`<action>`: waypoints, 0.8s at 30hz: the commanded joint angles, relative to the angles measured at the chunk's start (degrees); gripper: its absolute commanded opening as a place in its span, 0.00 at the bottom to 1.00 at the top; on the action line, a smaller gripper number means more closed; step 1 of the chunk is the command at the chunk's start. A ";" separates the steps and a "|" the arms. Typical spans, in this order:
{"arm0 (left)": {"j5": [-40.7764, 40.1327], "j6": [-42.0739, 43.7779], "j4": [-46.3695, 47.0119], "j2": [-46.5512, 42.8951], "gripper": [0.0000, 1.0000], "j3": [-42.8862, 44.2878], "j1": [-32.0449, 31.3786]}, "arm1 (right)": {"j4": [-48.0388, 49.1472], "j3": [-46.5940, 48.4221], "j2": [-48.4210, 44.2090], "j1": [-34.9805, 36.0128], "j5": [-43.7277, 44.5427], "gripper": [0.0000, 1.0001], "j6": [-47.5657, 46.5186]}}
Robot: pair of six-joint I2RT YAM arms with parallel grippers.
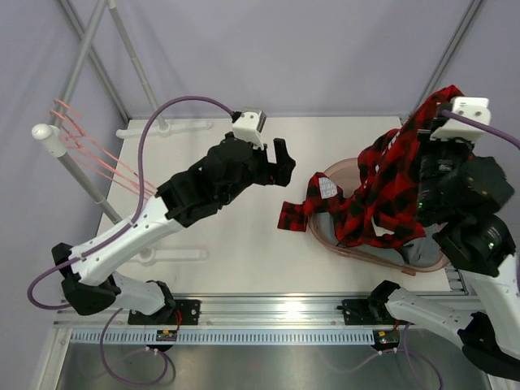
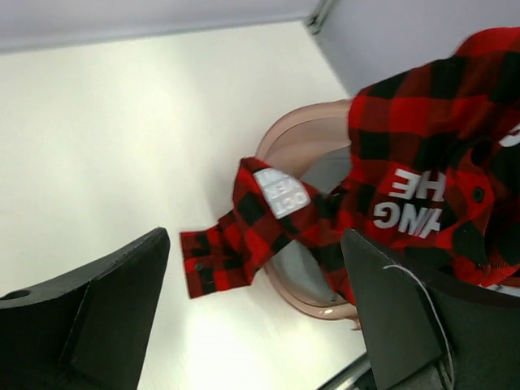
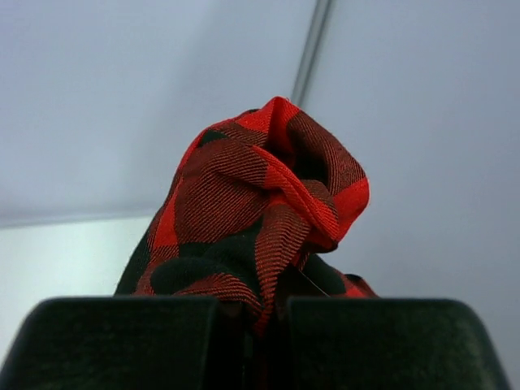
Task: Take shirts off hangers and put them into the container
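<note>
Nearly done: the right claw (image 3: pixel 252 325) pinches the plaid shirt (image 1: pixel 382 187), hanging below it into the container (image 1: pixel 422 264) onto the grey shirt (image 1: pixel 329 222). The left claw (image 1: pixel 280 166) is wide open, empty.

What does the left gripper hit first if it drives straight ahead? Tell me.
Probably the plaid shirt, its loose sleeve draped over the container rim onto the table, straight ahead of the open left gripper. Depth is uncertain.
</note>
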 commanded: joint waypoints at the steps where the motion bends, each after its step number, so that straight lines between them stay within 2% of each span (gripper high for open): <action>1: 2.15 -3.30 -1.30 4.12 0.91 -3.84 2.58 | -3.87 -5.71 1.58 -6.83 0.23 0.00 6.07; 4: 6.38 -4.87 -1.29 8.42 0.92 -5.00 4.77 | -8.70 -8.18 1.14 -10.11 -1.98 0.00 10.83; 6: 7.27 -5.84 -1.38 12.03 0.93 -5.01 5.65 | -12.92 -6.35 1.93 -10.90 -1.10 0.00 14.53; 10: 10.69 -8.21 0.73 17.48 0.95 -7.02 6.89 | -24.52 -0.73 5.44 -11.52 0.65 0.00 26.29; 14: 13.16 -10.50 1.69 22.75 0.95 -8.17 7.33 | -33.67 -1.24 4.93 -11.44 2.07 0.01 38.87; 16: 15.44 -11.20 4.15 24.51 0.96 -10.27 7.41 | -35.69 -4.04 3.62 -11.44 3.12 0.12 44.74; 19: 16.59 -12.61 6.61 26.27 0.96 -12.82 7.59 | -34.74 -8.52 1.33 -11.44 1.63 0.32 47.41; 21: 16.94 -12.96 7.14 27.68 0.96 -13.27 7.59 | -34.04 -10.72 0.79 -11.52 1.80 0.49 48.12; 23: 17.03 -12.96 7.15 30.49 0.96 -12.83 7.68 | -33.68 -11.79 0.18 -11.52 2.24 0.61 48.91; 24: 16.85 -12.96 7.06 31.54 0.96 -12.57 7.68 | -33.33 -12.58 0.09 -11.52 2.42 0.81 49.00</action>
